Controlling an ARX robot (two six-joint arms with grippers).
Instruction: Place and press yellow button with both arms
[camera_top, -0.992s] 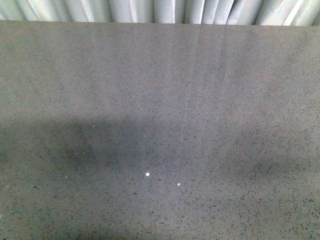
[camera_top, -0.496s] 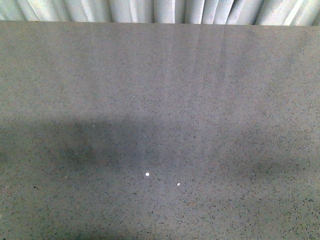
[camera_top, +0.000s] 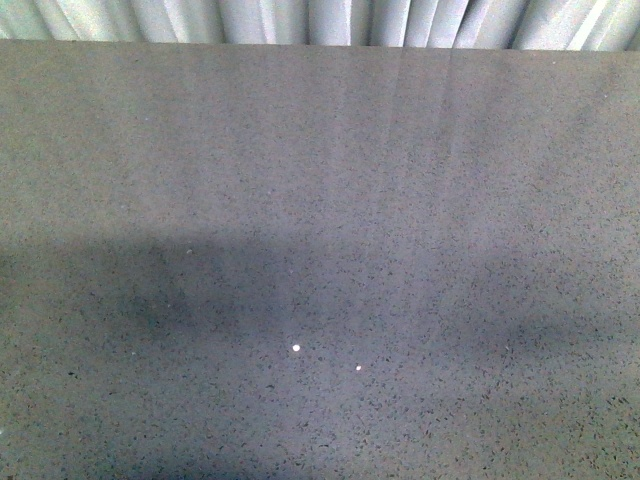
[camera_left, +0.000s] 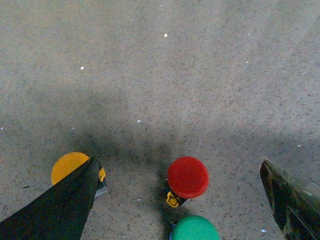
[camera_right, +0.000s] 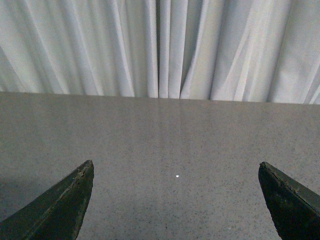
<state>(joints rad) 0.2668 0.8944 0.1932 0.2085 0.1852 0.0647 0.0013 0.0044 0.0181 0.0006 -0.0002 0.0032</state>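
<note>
In the left wrist view the yellow button (camera_left: 67, 166) stands on the grey speckled table, its round cap partly hidden behind one black finger (camera_left: 65, 205). My left gripper (camera_left: 177, 167) is open and hangs above the table; the yellow button lies at one fingertip, not between the jaws. My right gripper (camera_right: 175, 170) is open and empty over bare table, facing the curtain. No button and no arm shows in the front view.
A red button (camera_left: 187, 177) stands between the left jaws, and a green button (camera_left: 195, 229) sits close beside it at the frame edge. A white pleated curtain (camera_right: 160, 47) hangs behind the table's far edge (camera_top: 320, 45). Arm shadows lie on the table (camera_top: 170, 300).
The dark shadows on the table in the front view have not visibly shifted. Nothing has visibly changed.
</note>
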